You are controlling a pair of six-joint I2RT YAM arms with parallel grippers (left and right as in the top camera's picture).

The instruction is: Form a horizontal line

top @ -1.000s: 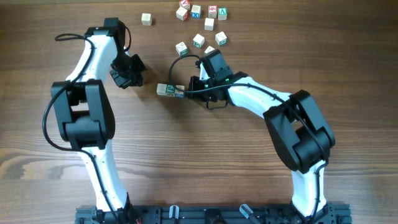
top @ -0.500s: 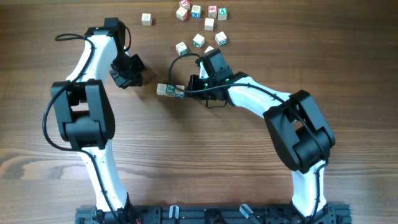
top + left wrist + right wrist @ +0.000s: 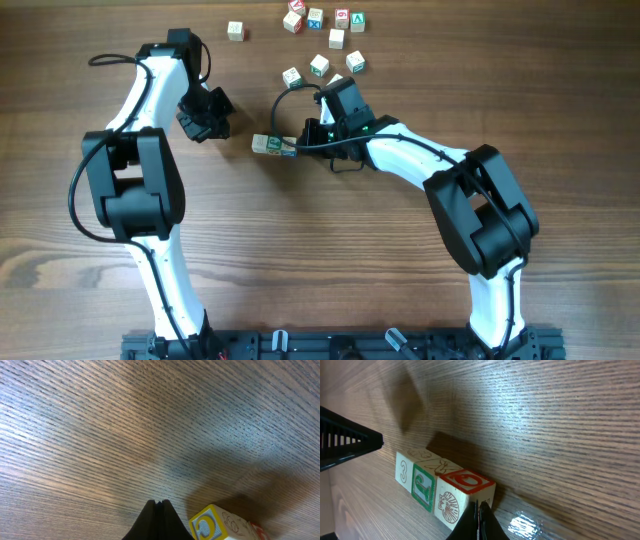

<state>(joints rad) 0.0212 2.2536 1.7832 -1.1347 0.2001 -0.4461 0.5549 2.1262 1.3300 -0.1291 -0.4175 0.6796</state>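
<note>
The row of three small wooden cubes (image 3: pixel 272 146) lay on the table (image 3: pixel 300 260), somewhat nearer to its far edge than to its near edge. The cubes touched side to side, with a green-marked one in the middle and a red-marked cube (image 3: pixel 467 482) at the right end. The right gripper (image 3: pixel 479 510) had its fingers pressed together and held nothing, its tips just at the red-marked cube. The left gripper (image 3: pixel 159 506) was also closed and empty, standing apart from the row on its left side, and several loose cubes (image 3: pixel 320 66) were scattered near the far edge.
</note>
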